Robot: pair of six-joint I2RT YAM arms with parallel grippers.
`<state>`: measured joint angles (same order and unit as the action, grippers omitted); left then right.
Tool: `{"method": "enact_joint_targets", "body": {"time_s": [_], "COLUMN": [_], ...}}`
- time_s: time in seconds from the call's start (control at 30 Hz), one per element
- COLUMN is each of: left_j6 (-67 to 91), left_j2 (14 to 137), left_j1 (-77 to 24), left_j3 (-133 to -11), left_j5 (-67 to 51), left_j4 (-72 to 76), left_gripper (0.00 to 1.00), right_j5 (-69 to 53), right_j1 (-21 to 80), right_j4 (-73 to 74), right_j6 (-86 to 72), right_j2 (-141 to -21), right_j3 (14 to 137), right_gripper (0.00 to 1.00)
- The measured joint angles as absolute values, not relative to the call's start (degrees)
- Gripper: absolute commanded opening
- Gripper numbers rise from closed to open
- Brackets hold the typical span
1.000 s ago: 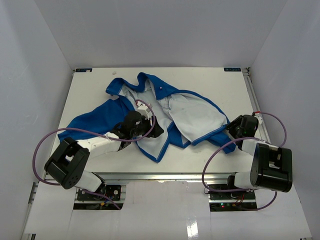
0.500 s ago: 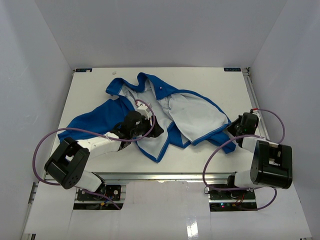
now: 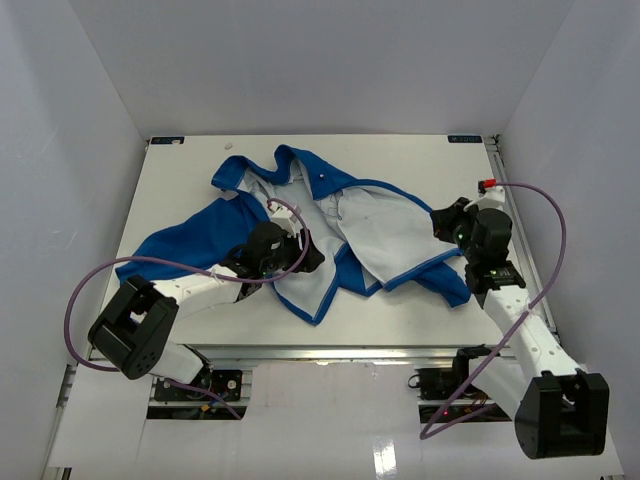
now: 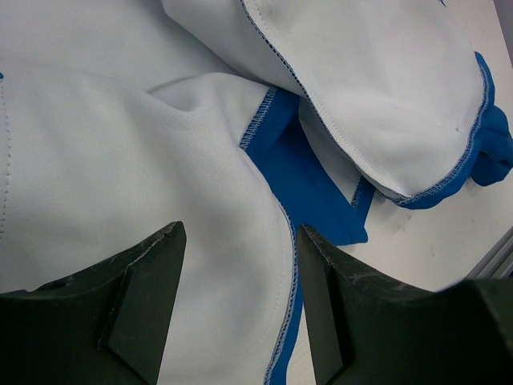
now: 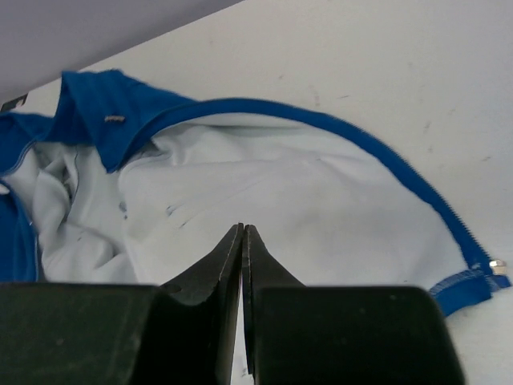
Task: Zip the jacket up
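Observation:
The jacket (image 3: pixel 385 232) lies open on the white table, pale lining up, blue edges around it and a blue sleeve (image 3: pixel 170 245) trailing left. My left gripper (image 3: pixel 302 256) is open over the left front panel. Its fingers (image 4: pixel 152 281) straddle the lining and its blue stitched hem (image 4: pixel 290 265) without pinching them. My right gripper (image 3: pixel 440 222) hangs shut and empty at the right panel's outer edge. In the right wrist view the right gripper (image 5: pixel 242 228) points over the lining (image 5: pixel 321 200). The toothed zipper edge (image 5: pixel 417 188) ends in a small metal piece (image 5: pixel 497 263).
White walls enclose the table (image 3: pixel 420 160) on three sides. A blue cuff (image 3: pixel 455 290) lies by the right arm's forearm. Purple cables (image 3: pixel 545 230) loop off both arms. A metal rail (image 3: pixel 330 352) runs along the near edge.
The right arm has swung up from the right panel's edge, its jaws closing on nothing. The left arm has stayed put.

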<state>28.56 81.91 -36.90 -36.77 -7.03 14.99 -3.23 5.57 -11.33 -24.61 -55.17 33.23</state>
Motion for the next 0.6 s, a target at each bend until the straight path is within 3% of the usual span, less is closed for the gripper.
{"method": "enact_joint_targets", "body": {"time_s": [0.03,0.1,0.2,0.4,0.6], "left_j6": [28.56,28.56,28.59,28.76,28.78], "left_j2": [81.91,81.91,81.91,81.91,81.93], "left_j1": [-36.88,-36.88,-36.88,-36.88,-36.88], "left_j3": [-36.77,-36.72,-36.54,-36.45,-36.45], "left_j5": [-6.71,-6.16,-5.41,-5.03,-4.93], "left_j4": [14.96,14.96,14.9,14.56,14.35], "left_gripper": [0.68,0.68,0.68,0.68,0.68], "right_j5": [-2.3,-0.93,2.78,11.31,14.62], "right_j1": [8.02,11.38,12.93,11.0,8.54], "right_j4": [-10.39,-9.06,-6.68,-2.5,-2.13], "right_j6": [-24.34,-24.44,-26.05,-31.12,-37.7], "right_j2": [-54.47,-53.47,-52.26,-54.86,-58.92], "right_j3": [33.21,32.71,31.93,32.47,31.16], "right_gripper": [0.12,0.33,0.46,0.59,0.59]}}
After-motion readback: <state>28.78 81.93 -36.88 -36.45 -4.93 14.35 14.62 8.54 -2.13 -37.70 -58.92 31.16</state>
